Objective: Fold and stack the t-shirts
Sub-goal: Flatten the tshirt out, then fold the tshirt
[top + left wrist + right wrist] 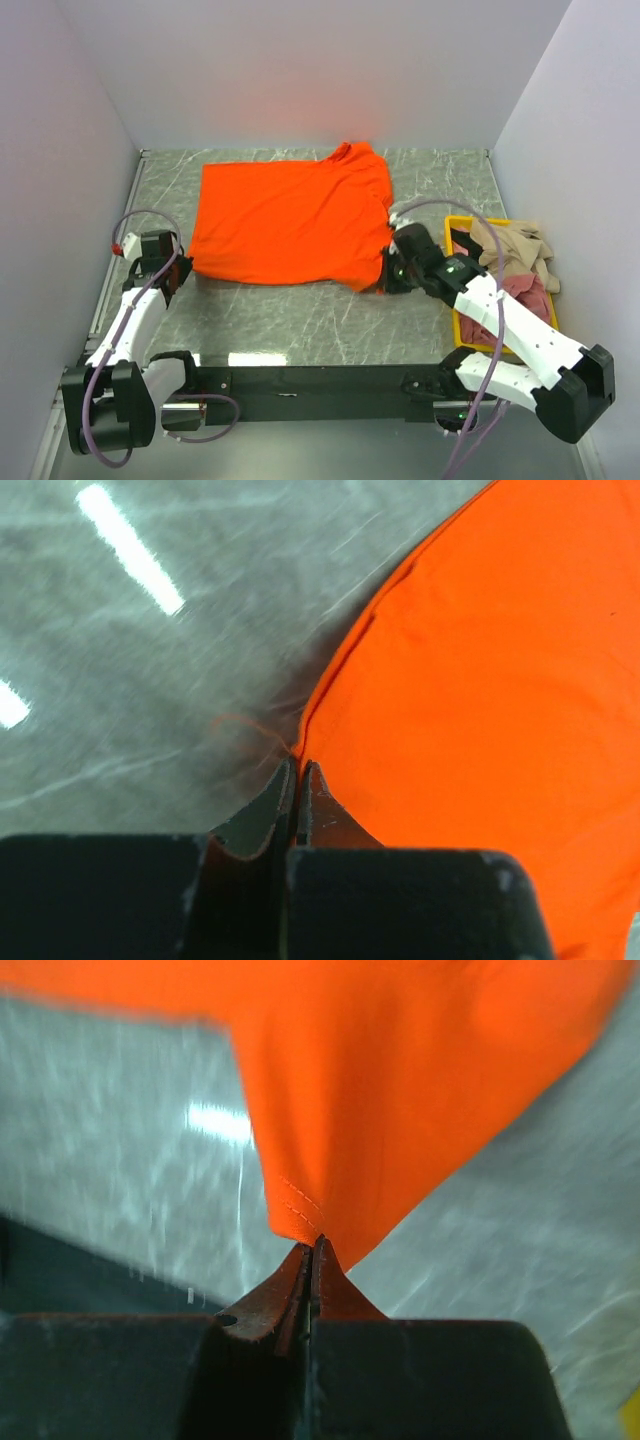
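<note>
From above, the orange-red t-shirt (290,225) lies spread on the marbled grey bench (300,325), from the middle back toward the far edge, with its collar pointing at the far right corner. At the right edge stands a yellow plastic bin (452,232) with a beige t-shirt (512,245) and a dusty pink t-shirt (527,295) crumpled inside it (only the overhead camera takes these t-shirts in). The left gripper (298,767) sits at the shirt's near left corner, close to the bench's left edge. Its own camera shows the two fingers pressed together on the very rim of the hem, the cloth lifted off the bench there, and a loose thread (245,723) curling off the edge, which is too fine to see from above. The right gripper (316,1243) is at the shirt's near right corner. Its camera shows the fingers closed tight on the tip of that corner, a line of hem stitching (298,1200) just above them, and the cloth hanging clear of the bench there.
</note>
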Robot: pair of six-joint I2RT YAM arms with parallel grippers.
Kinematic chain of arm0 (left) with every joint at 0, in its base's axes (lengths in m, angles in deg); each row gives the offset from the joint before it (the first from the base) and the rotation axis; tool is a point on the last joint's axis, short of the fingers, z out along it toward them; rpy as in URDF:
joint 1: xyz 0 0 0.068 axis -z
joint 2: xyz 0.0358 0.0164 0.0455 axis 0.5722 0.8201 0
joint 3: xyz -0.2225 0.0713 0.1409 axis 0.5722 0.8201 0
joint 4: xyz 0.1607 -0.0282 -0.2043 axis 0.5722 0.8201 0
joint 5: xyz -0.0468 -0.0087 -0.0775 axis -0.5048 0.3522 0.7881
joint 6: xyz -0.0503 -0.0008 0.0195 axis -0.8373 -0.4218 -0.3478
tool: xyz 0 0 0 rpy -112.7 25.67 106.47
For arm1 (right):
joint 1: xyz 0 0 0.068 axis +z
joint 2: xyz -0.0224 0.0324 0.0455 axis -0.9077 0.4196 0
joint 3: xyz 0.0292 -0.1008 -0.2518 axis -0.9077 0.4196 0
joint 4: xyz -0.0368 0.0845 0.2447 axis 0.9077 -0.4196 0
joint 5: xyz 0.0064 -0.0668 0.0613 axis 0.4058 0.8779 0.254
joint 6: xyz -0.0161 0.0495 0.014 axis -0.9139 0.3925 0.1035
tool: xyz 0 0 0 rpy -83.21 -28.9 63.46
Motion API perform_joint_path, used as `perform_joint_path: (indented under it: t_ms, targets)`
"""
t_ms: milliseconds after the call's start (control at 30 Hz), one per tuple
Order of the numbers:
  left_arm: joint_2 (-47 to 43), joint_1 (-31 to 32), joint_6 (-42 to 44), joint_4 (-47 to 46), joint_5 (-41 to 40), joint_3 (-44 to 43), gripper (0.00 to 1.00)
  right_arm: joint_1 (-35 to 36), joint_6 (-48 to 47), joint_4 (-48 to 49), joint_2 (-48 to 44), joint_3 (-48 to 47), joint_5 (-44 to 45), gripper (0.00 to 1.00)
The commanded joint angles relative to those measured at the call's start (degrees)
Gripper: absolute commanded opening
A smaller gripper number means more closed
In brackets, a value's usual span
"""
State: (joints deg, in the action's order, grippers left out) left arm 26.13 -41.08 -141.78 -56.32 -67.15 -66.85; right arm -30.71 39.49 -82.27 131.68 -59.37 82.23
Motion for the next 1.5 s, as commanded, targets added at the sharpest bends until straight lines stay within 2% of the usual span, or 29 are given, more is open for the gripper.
perform_joint_path:
  t_ms: [0, 133, 300, 433, 567, 667, 767, 1133, 1233, 1367, 1467]
  targets:
    - [-1.4, 0.3, -2.9, 4.4, -1.1, 0.9, 0.00, 4.4, 7.1, -5.7, 0.4, 4.6, -6.4, 0.00]
    - [-1.5, 0.4, -3.8, 7.1, -2.4, 0.7, 0.01, 9.4, 14.0, -2.7, 2.2, 9.8, -10.7, 0.00]
    - [-3.1, 0.4, -4.6, 11.2, -4.4, 0.1, 0.01, 12.0, 14.9, -2.5, 2.7, 8.8, -11.6, 0.00]
    - [-5.4, 0.4, -5.8, 13.1, -5.5, 0.6, 0.01, 12.1, 14.3, -7.1, 2.4, 5.9, -7.8, 0.00]
    - [-6.2, 0.4, -5.6, 14.5, -5.0, -0.6, 0.01, 11.6, 13.5, -13.9, 1.3, 1.1, 1.2, 0.00]
    - [-6.1, 0.5, -6.2, 17.4, -5.3, -2.1, 0.01, 11.5, 13.2, -12.4, 0.5, 1.6, -2.9, 0.00]
    - [-6.9, 0.5, -7.3, 20.1, -6.0, -2.0, 0.00, 11.5, 14.3, -12.6, -0.9, 3.6, -3.2, 0.00]
    - [-7.8, 1.1, -13.5, 28.1, -7.3, -0.8, 0.01, 11.6, 20.5, -9.5, -6.0, 14.8, -12.3, 0.00]
    - [-6.8, 1.3, -14.9, 29.4, -8.1, -1.4, 0.01, 11.5, 20.1, -11.0, -5.5, 14.6, -9.9, 0.00]
    - [-7.1, 1.3, -13.7, 26.6, -5.6, -0.1, 0.01, 10.3, 20.0, -13.8, -2.5, 14.2, -2.2, 0.00]
    - [-7.5, 1.3, -13.3, 25.9, -4.9, -0.1, 0.01, 9.6, 18.9, -13.0, -1.1, 11.5, 0.5, 0.00]
